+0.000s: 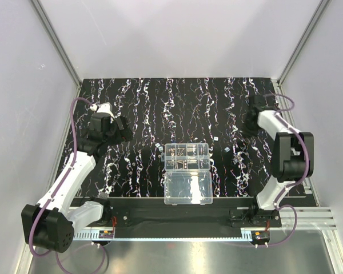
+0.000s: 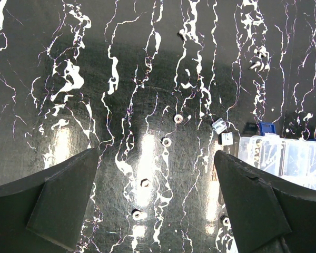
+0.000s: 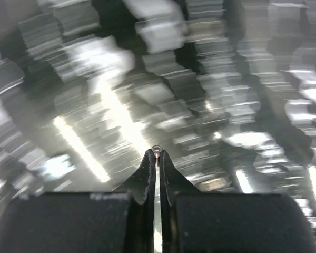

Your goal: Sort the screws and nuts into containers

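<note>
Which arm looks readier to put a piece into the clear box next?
Likely the right: the right tool is shut on a tiny metal bit, ready for the organizer box. The left tool hangs open and empty above loose nuts.

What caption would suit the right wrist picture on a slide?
Right gripper shut on a tiny silvery metal bit at its tips, blurred black white-streaked mat behind.
</note>
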